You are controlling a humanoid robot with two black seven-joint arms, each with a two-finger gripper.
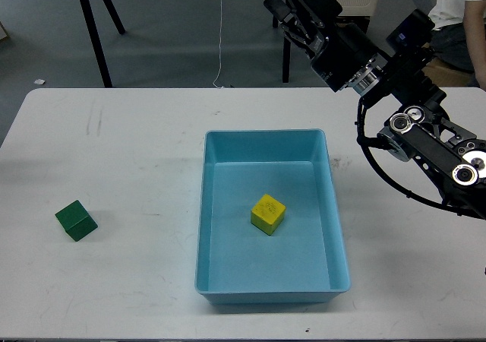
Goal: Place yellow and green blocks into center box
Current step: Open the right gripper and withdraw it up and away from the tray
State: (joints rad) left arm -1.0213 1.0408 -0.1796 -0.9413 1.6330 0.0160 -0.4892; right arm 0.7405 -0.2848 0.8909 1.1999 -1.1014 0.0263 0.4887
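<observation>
Sitting mid-tray (pixel 338 243), yellow block (pixel 268 213); green block (pixel 76 220) left, apart; right end effector (pixel 282 4) state unclear.

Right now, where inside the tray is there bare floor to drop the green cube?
The blue tray holds only the yellow cube, near its middle. Bare floor lies between that cube and the far wall, and along the near wall. The green cube sits alone on the table, left of the tray.
</observation>
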